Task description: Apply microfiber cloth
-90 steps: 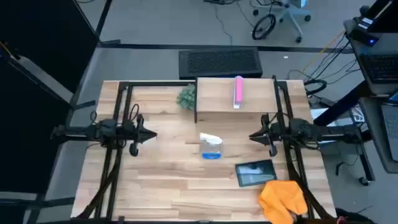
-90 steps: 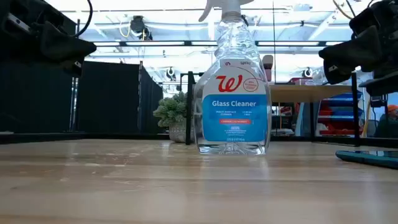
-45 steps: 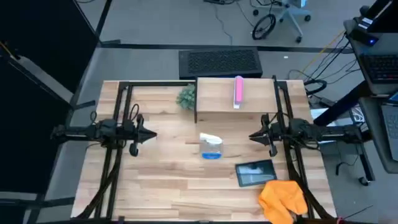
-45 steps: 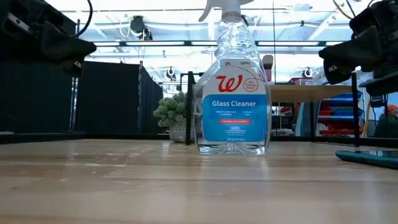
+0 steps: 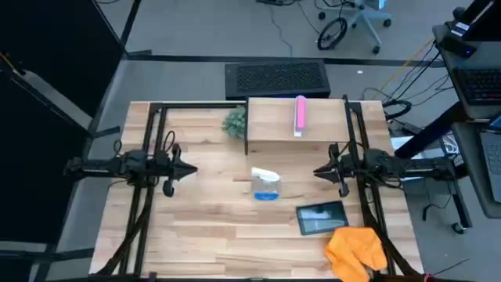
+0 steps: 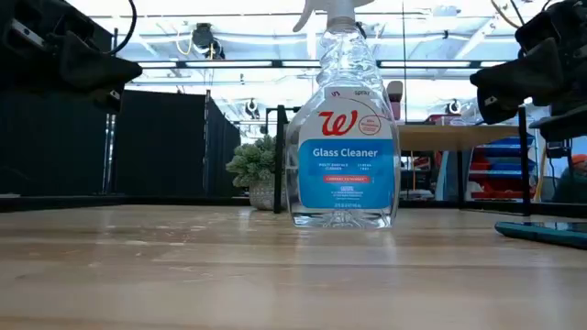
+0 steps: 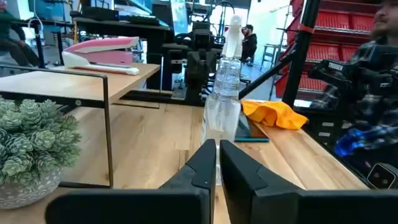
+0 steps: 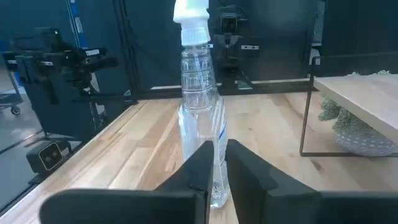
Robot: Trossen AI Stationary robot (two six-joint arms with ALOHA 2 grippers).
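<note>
Wood top: pale plank table, spray bottle upright near its middle.
Cloth: microfiber cloth, orange, bunched, at table's near-right corner, right-front of bottle, touching or overlapping dark tablet; no gripper on it.
Left gripper: raised, left of bottle, well apart; fingers pressed together, nothing held.
Right gripper: raised, right of bottle; fingers nearly together w/ thin gap, empty.
Behind bottle: small plant, riser shelf w/ pink stapler.
Room: dark partitions, red racking, a person far off.
Hard to see: cloth's near edge cut off in high view; tablet only an edge in low view.
</note>
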